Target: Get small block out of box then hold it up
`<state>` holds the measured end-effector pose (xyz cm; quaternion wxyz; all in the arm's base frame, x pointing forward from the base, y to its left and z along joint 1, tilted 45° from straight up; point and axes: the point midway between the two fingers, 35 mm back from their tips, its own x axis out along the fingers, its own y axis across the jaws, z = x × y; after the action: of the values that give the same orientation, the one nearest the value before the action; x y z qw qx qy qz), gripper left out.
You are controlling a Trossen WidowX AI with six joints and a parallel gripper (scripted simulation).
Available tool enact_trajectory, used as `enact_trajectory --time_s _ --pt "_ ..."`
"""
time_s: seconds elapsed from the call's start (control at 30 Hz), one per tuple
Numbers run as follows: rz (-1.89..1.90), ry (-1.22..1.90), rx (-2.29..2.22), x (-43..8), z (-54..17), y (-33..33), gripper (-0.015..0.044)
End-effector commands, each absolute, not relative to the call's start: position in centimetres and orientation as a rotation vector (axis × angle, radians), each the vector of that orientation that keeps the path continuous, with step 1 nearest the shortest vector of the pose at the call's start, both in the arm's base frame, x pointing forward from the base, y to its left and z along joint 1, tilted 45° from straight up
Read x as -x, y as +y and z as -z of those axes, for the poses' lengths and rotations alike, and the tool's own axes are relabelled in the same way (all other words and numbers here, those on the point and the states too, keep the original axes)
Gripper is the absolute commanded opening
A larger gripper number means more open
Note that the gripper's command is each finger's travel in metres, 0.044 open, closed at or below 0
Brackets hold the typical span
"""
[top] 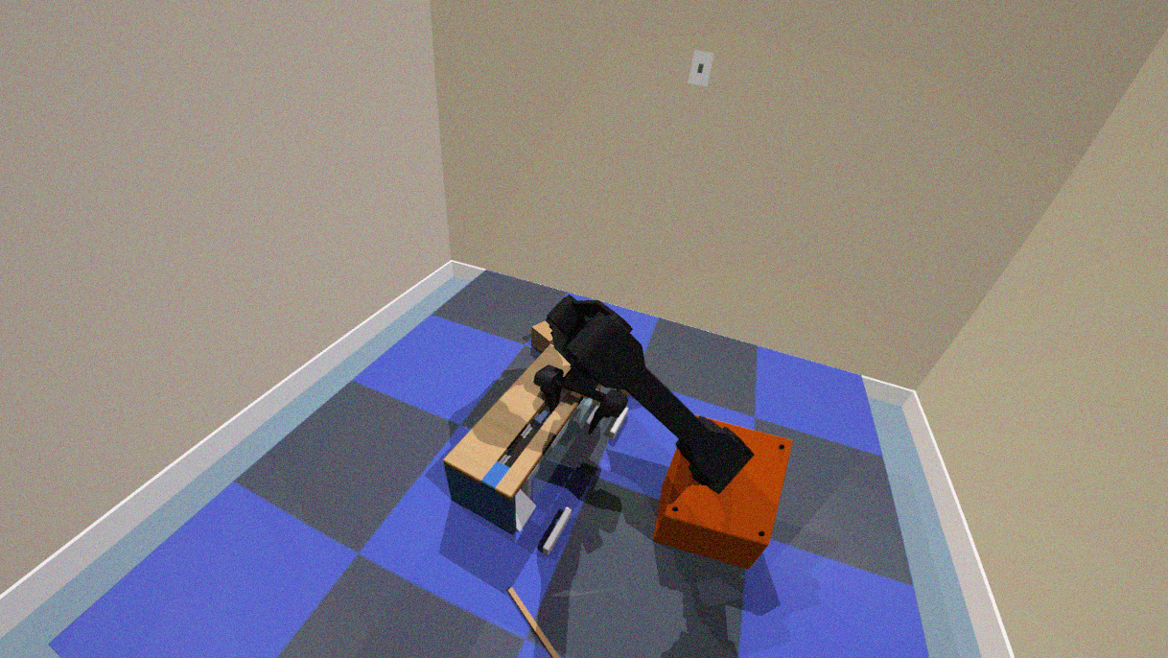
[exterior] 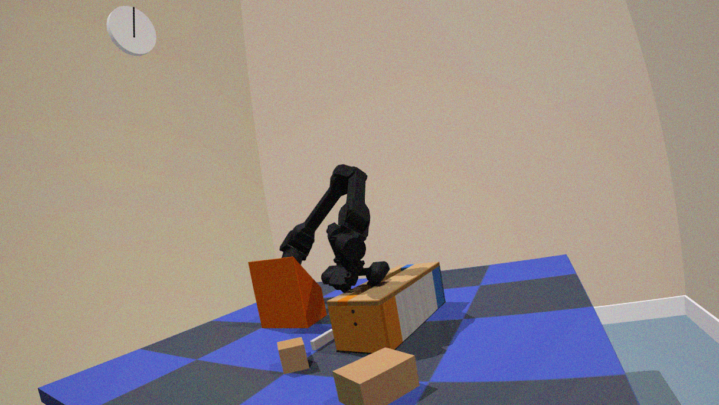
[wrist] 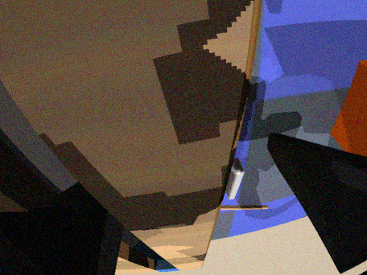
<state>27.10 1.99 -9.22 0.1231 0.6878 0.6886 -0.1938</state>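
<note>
The box (top: 490, 429) (exterior: 369, 319) (wrist: 117, 100) is long, with a wooden lid cut by a lengthwise slot, a blue-marked end and an orange end with two dark dots. Its clear front faces the orange base. My gripper (top: 573, 414) (exterior: 360, 288) (wrist: 202, 149) is open and empty, low over the lid toward the orange end. One finger reaches down at the slot; the other hangs outside the clear front. The lid strip lies between them. I cannot make out the small block; the lid, fingers and shadows hide much of the shelf.
The orange base (top: 723, 510) (exterior: 281, 296) (wrist: 354, 121) stands before the clear front. White bars (top: 557, 529) (top: 619, 423) (wrist: 235, 182) lie along the front. A wooden block (exterior: 374, 377) and a small wooden cube (exterior: 293, 356) stand past the orange end. A thin strip (top: 532, 621) lies beyond the blue end.
</note>
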Motion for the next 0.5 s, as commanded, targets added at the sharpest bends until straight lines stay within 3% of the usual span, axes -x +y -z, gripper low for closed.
enact_trajectory --time_s 0.0,0.47 --pt "0.565 2.004 -2.012 -27.3 8.6 2.4 0.04" --pt "0.564 2.005 -2.012 -27.4 7.3 3.8 0.04"
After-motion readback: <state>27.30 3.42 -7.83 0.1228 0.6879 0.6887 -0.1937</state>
